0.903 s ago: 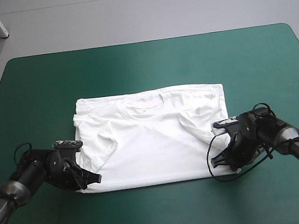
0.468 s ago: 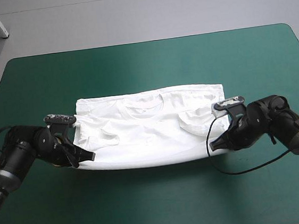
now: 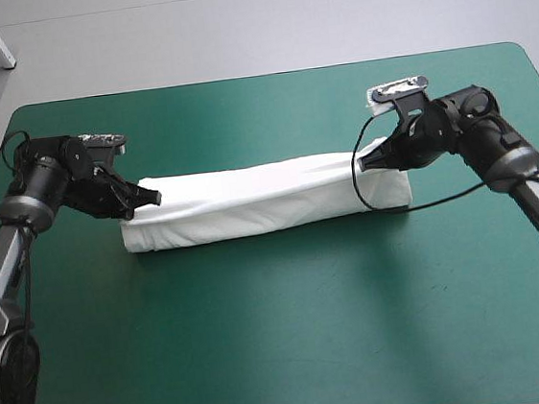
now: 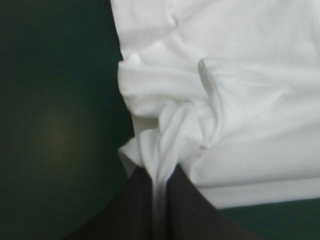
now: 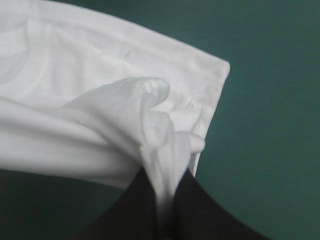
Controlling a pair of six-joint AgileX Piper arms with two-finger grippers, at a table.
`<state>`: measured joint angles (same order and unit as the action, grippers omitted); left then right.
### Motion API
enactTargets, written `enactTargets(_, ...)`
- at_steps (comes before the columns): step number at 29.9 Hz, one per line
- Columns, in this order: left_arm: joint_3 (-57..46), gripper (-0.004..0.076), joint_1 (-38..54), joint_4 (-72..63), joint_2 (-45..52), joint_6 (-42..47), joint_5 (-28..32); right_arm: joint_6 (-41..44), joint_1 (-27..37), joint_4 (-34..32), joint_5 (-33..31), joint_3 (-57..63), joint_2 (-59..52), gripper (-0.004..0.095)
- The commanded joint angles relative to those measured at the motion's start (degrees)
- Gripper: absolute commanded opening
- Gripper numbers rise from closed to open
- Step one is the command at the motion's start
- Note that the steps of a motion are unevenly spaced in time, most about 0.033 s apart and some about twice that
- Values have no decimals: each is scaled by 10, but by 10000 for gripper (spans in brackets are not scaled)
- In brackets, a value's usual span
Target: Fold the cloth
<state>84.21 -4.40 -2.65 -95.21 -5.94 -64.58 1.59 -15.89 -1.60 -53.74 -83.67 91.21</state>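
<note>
No readable text, labels or numbers

The white T-shirt (image 3: pixel 260 201) lies folded over into a long, soft band, running side to side across the table (image 3: pixel 293 335), somewhat nearer the table's far edge than its near one. Both ends are bunched into puckered pleats, lifted slightly.

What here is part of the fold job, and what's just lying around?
In the job: T-shirt, a long folded band; left gripper, shut on one end; right gripper, shut on the other end.
Lying about: no loose items seen, only the teal-green cover.
</note>
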Motion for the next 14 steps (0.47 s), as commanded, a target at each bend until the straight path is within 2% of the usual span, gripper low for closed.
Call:
enactTargets(1,72,-6,13,1,-29,-5,8,1,22,-18,28,-66,34,-19)
enactTargets(6,142,-6,16,-2,-101,-7,41,1,27,-17,54,-107,111,-19)
enactTargets(11,150,-6,16,-4,-146,-7,102,1,27,-8,94,-111,165,-18)
enactTargets(14,150,5,16,-3,-161,-7,130,1,27,8,111,-111,184,52)
